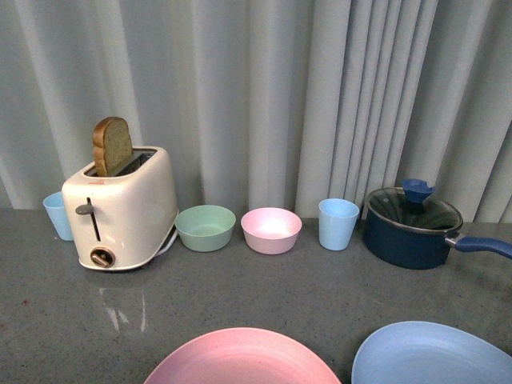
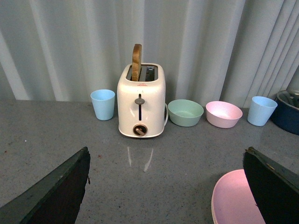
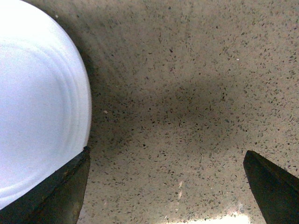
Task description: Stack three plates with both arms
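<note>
A pink plate [image 1: 244,358] lies at the front edge of the grey counter, with a light blue plate [image 1: 436,354] to its right. Neither arm shows in the front view. In the left wrist view my left gripper [image 2: 166,186] is open over bare counter, and the pink plate [image 2: 233,200] lies partly under one finger [image 2: 273,186]. In the right wrist view my right gripper [image 3: 166,186] is open above the speckled counter, with the light blue plate [image 3: 37,102] beside one finger [image 3: 56,196]. A beige plate is out of view.
Along the curtain stand a cream toaster [image 1: 120,208] with a bread slice, a blue cup [image 1: 58,214] behind it, a green bowl [image 1: 206,227], a pink bowl [image 1: 271,230], another blue cup [image 1: 338,223] and a dark blue lidded pot [image 1: 413,226].
</note>
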You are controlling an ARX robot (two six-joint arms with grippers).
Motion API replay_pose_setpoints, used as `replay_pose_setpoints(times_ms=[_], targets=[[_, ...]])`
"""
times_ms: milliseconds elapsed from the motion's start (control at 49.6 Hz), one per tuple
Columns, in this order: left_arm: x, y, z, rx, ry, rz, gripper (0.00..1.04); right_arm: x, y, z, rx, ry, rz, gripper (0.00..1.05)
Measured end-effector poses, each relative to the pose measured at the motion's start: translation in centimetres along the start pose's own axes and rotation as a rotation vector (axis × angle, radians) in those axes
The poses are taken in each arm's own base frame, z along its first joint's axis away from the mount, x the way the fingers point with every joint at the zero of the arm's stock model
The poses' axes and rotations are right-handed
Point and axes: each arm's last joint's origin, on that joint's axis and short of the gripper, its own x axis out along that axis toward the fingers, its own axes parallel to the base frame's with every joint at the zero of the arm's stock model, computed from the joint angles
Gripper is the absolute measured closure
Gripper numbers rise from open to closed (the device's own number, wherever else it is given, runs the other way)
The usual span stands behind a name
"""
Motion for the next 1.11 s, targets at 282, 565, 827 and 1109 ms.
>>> replay_pose_setpoints(times_ms=[282,565,827,1109], targets=[[0.0,0.0,0.0,0.0,0.0,0.0,0.07,2.6,1.2,1.3,-0.011,0.008,0.055,0.07],[0.0,0.0,0.0,0.0,0.0,0.0,0.07,4.5,3.1,1.9,-0.015,0.032,0.113,0.07],[0.0,0.0,0.0,0.0,0.0,0.0,0.07,6.4,4.4,2.0,-0.031,0.061,0.117,0.07],[0.0,0.0,0.0,0.0,0.0,0.0,0.07,7.8,6.1,1.8,-0.065,0.084,0.131,0.07]])
